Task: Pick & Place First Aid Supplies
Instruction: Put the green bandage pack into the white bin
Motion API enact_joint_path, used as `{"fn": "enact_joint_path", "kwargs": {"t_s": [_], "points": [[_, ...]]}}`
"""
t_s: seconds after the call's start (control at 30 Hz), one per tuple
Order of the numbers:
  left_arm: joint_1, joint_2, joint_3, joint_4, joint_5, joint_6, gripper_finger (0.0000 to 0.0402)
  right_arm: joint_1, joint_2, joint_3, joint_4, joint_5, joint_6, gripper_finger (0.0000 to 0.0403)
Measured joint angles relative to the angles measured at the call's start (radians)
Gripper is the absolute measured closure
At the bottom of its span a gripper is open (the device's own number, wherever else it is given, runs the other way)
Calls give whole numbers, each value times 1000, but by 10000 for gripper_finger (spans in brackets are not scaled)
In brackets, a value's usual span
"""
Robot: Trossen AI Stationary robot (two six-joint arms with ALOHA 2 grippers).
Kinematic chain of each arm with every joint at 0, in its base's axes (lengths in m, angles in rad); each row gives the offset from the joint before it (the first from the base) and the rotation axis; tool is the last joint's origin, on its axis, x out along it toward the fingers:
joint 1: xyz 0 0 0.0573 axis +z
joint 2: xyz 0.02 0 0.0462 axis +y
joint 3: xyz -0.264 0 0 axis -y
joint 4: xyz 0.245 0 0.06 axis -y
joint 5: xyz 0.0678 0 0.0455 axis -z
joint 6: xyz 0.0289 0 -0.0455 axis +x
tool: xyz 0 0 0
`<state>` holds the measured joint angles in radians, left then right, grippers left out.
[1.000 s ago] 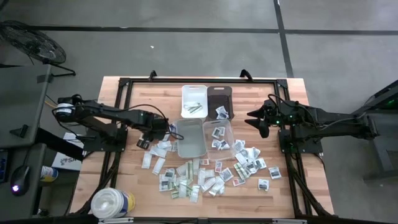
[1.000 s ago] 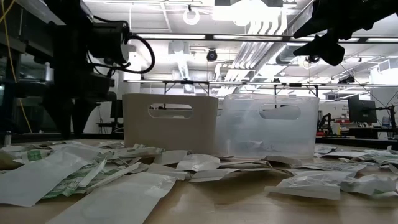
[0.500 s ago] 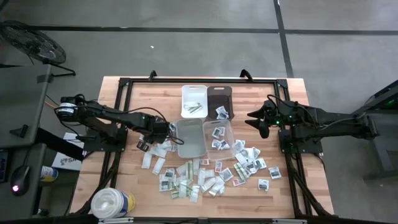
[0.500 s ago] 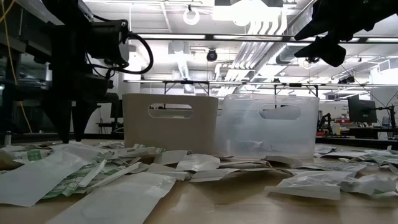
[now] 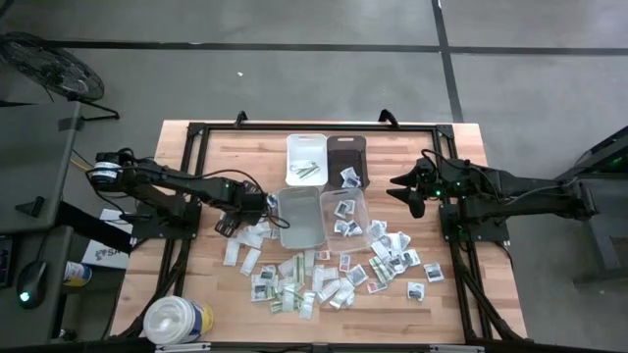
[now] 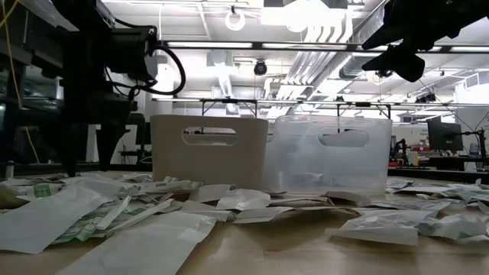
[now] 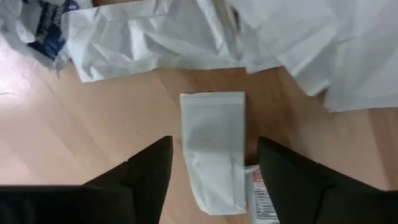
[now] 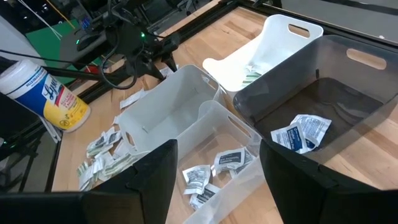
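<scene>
Many small white and greenish first aid packets (image 5: 324,279) lie scattered on the wooden table's near half. My left gripper (image 5: 231,221) points down at the left of the pile and is open. In the left wrist view, one plain white packet (image 7: 214,149) lies flat on the wood between its fingers, which stand apart from it on either side. My right gripper (image 5: 412,196) waits open above the table's right side, holding nothing. Some packets lie in the bins (image 8: 298,134).
Two clear bins (image 5: 299,216) (image 5: 343,211) stand mid-table, with a white bin (image 5: 306,157) and a dark bin (image 5: 346,157) behind them. A white round tub (image 5: 177,319) stands at the near left corner. More crumpled packets (image 7: 186,31) lie just beyond the left gripper.
My left gripper has opened its fingers wide while staying in place over the left of the pile. The white packet lies on the wood between them. My right arm has kept still.
</scene>
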<state>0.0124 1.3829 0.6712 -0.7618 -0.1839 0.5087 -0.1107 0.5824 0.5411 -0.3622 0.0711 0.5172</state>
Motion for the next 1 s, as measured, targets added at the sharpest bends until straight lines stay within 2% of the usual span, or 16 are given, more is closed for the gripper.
{"fn": "enact_joint_path", "kwargs": {"t_s": [0.2,0.3,0.83,1.0], "points": [[0,64,4,37,-5,0,170,0,0,0,0,0,-1,181],[0,111,6,31,-3,-20,185,0,0,0,0,0,3,181],[-1,150,20,-30,39,-152,388,0,0,0,1,-3,3,181],[0,155,90,-77,38,-146,396,0,0,0,1,-3,1,181]]}}
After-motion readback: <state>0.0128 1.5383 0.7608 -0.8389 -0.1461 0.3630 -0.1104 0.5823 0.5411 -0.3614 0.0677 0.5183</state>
